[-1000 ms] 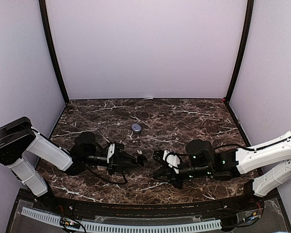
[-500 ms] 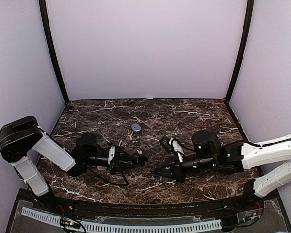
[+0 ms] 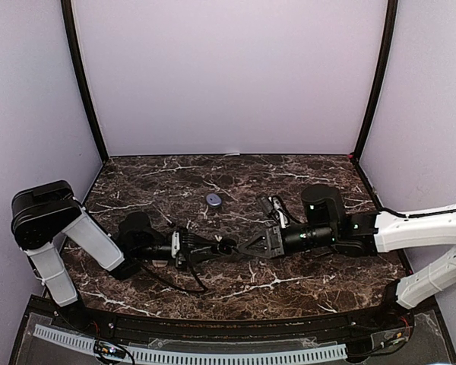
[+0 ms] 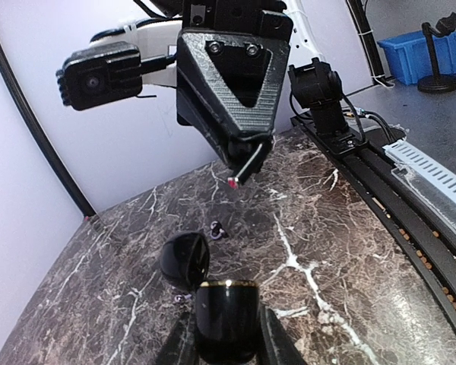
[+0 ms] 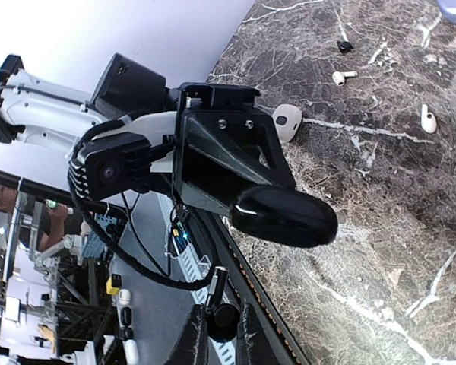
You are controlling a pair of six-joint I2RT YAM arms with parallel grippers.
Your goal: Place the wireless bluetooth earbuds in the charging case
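Observation:
My left gripper (image 3: 213, 250) is shut on a black charging case (image 4: 226, 323) with a gold rim. The case's lid (image 4: 185, 258) stands open to the left. My right gripper (image 3: 245, 248) is shut on a dark earbud (image 5: 225, 320) whose short stem (image 5: 220, 280) points at the case (image 5: 285, 217). In the left wrist view the right gripper (image 4: 243, 156) hangs just above and beyond the open case, with the stem tip (image 4: 234, 181) sticking out. In the top view the two grippers meet tip to tip. Loose earbuds lie on the table: two white ones (image 5: 343, 76) (image 5: 428, 119) and a dark one (image 5: 344, 46).
A small lavender round case (image 3: 213, 199) sits on the marble table (image 3: 319, 171) behind the grippers. A white rounded item (image 5: 286, 122) lies beside the left gripper. A dark earbud (image 4: 216, 228) and a tiny one (image 4: 181, 296) lie near the open case.
My right gripper has risen and turned with the earbud until it meets the left gripper's case. My left arm has shifted slightly right and holds the case.

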